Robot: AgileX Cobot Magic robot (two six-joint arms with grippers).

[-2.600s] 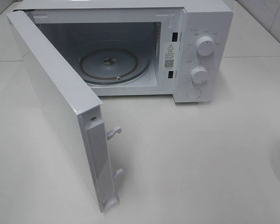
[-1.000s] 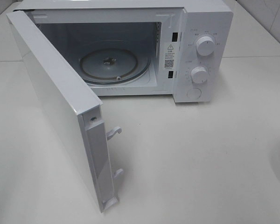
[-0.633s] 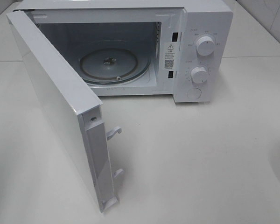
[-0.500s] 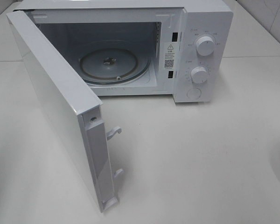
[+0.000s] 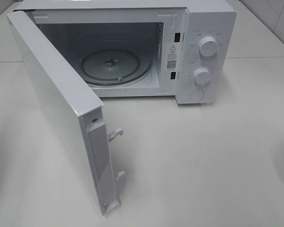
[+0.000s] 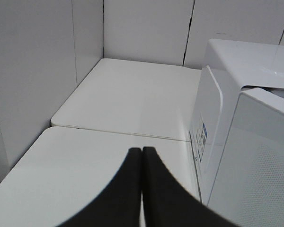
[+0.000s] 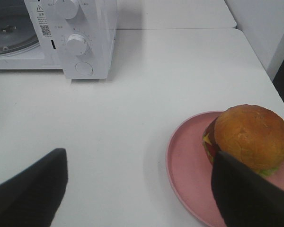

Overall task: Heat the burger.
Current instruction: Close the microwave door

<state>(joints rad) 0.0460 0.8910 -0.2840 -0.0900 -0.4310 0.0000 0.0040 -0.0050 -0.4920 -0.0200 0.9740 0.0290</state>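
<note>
Overhead, I am seeing the microwave (image 5: 132,52) standing door-open on the desk (image 5: 203,156), turntable (image 5: 116,66) bare; neither arm is showing. On the left wrist view, my left gripper (image 6: 141,189) jaws are now pressed together on nothing, having just closed. On the right wrist view, my right gripper (image 7: 137,189) jaws are gaping wide, empty, framing the burger (image 7: 248,137) on its pink plate (image 7: 189,165), right of the microwave. Loading is looking next.

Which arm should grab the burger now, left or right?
Right, probably. The right gripper is open above the table, with the tall golden-bunned burger on the round pink plate beside one finger. The left gripper is shut, beside the white microwave's far side, burger out of its view.
</note>
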